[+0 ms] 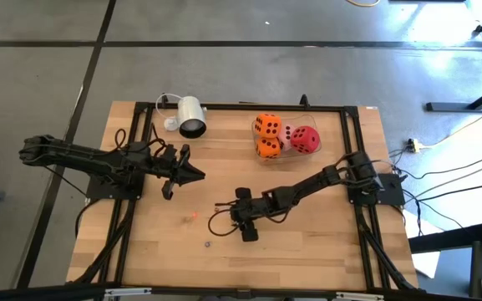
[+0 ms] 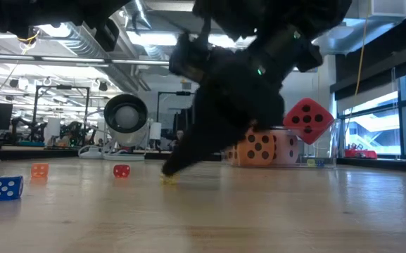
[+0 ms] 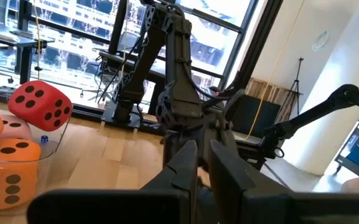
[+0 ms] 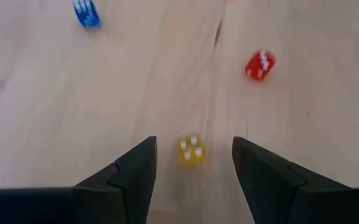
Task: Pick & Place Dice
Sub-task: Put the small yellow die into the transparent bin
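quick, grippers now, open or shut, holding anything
left gripper: shut, holding nothing, hovering left of the table's middle
right gripper: open, empty, fingers either side of a small yellow die on the table

Bright ceiling strips and daylit windows backlight the dark arm; the right wrist view shows motion blur.

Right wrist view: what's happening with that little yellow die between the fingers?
The right gripper is down at the table with its fingers open around a small yellow die, not gripping it. A small red die and a blue one lie farther off. The big foam dice sit clustered at the table's far side. The left gripper waits, shut.
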Tool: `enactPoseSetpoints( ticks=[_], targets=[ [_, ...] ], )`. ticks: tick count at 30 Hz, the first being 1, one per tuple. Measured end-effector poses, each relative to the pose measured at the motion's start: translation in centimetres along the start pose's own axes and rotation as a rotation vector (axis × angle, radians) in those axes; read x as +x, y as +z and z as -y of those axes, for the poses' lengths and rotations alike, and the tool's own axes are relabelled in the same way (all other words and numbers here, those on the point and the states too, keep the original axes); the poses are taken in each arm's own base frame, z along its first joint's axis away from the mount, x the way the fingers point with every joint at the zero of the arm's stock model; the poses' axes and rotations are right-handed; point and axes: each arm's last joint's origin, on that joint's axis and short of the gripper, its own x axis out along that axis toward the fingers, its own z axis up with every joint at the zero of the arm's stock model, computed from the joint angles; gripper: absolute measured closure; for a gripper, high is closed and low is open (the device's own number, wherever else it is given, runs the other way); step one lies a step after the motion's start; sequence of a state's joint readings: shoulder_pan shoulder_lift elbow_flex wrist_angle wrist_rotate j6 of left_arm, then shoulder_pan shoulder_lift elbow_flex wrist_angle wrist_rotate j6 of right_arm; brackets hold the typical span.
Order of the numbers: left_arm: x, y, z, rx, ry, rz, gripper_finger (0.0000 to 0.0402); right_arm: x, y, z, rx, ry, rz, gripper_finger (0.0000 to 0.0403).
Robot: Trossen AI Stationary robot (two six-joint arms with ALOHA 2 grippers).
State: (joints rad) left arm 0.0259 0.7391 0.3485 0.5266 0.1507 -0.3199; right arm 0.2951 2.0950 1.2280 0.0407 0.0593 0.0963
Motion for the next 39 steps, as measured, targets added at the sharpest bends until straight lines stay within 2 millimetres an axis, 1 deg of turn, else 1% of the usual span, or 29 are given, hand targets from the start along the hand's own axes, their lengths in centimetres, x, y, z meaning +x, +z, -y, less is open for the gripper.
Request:
enactPoseSetpoints(
  ticks=[2,6,10,14,20,22,28,30,32,34,39],
  targets=[
    [0.0,0.0,0.0,0.000,0.000,0.000,0.0368,0.6,-0.3,0.0,0.005,0.000,0.000,0.0192],
    [0.0,0.0,0.0,0.001,0.000,-0.001,0.0368,1.0,-0.5,0.0,0.023,-0.004,0.002,0.0193],
    [0.0,0.0,0.0,0.004,0.001,-0.002,0.0368,1.0,-0.6,0.0,0.017,-0.003,0.001,0.0209],
    [0.0,0.0,0.0,0.004,0.001,-0.003,0.0368,1.0,-0.6,-0.1,-0.009,-0.002,0.001,0.0249],
    [0.0,0.0,0.0,0.001,0.001,-0.002,0.0368,1.1,-0.6,-0.2,-0.010,0.035,-0.003,0.0332],
    [0.0,0.0,0.0,0.002,0.001,-0.002,0.0368,1.0,-0.6,-0.2,-0.010,0.048,-0.004,0.0351],
    [0.0,0.0,0.0,0.001,0.001,-0.003,0.0368,1.0,-0.5,-0.3,-0.002,0.057,0.000,0.0352],
    [0.0,0.0,0.0,0.001,0.001,-0.003,0.0368,0.9,-0.4,-0.3,0.003,0.057,0.003,0.0343],
    [0.0,0.0,0.0,0.002,0.001,-0.002,0.0368,0.4,-0.2,-0.3,0.020,0.059,0.002,0.0333],
    [0.0,0.0,0.0,0.002,0.001,-0.003,0.0368,-0.4,0.5,-0.4,0.029,0.063,0.031,0.0331],
    [0.0,0.0,0.0,0.004,0.001,-0.003,0.0368,-3.4,2.9,-0.5,0.029,0.069,0.130,0.0350]
  ],
)
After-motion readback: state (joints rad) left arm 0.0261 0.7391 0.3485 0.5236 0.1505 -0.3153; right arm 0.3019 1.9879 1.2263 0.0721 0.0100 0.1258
